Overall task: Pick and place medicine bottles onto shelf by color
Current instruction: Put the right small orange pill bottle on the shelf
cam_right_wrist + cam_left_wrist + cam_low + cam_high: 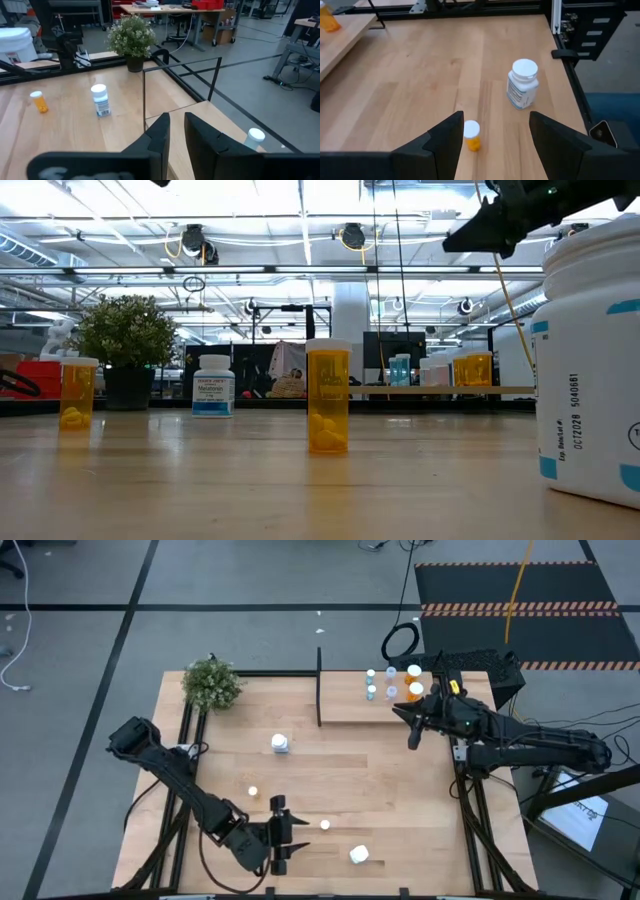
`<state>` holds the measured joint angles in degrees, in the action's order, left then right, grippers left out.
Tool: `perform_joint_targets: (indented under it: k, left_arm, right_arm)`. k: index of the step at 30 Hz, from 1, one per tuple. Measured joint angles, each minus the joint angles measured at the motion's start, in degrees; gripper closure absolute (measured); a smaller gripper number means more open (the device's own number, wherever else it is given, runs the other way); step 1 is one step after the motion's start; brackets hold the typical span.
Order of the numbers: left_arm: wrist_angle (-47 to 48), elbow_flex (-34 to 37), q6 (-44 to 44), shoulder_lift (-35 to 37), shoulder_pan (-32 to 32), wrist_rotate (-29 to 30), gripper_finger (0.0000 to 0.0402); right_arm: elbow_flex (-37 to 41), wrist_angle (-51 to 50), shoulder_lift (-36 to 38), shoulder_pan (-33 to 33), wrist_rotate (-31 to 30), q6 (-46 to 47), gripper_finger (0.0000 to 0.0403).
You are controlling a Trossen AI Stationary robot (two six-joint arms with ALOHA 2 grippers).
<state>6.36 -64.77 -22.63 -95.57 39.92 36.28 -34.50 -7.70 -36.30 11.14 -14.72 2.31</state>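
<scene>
My left gripper (pixel 288 832) (pixel 495 125) hovers open above the table's near edge and points right. An orange bottle (pixel 325 825) (pixel 471 134) stands upright on the table ahead of its fingers, untouched. A white bottle (pixel 359 855) (pixel 522 84) stands farther right. A second orange bottle (pixel 253 792) and a second white bottle (pixel 280 743) stand mid-table. The shelf (pixel 350 712) at the far right carries several pale-blue bottles (pixel 371 692) and two orange ones (pixel 416 690). My right gripper (pixel 412 735) (pixel 177 131) hangs over the shelf's near edge, with only a narrow gap between its fingers and nothing in it.
A green plant (pixel 212 683) stands at the table's far left corner. A thin black frame (pixel 319 685) rises at the shelf's left end. In the low view the near white bottle (pixel 590 360) fills the right side. Bare wood lies between the mid-table bottles and the shelf.
</scene>
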Motion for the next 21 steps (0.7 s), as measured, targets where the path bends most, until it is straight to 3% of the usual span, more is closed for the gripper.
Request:
perform_joint_targets:
  k: [14,21]
  left_arm:
    - [-11.48,-0.05,7.59,-8.00,-4.05,-3.18,0.0174]
    - [-14.72,-0.03,9.05,-9.39,-5.88,-5.88,0.0174]
  right_arm:
    - [0.00,-4.75,-2.74,0.00,0.30,5.61,0.0353]
    - [0.00,-5.81,-2.85,0.00,5.69,7.42,0.0353]
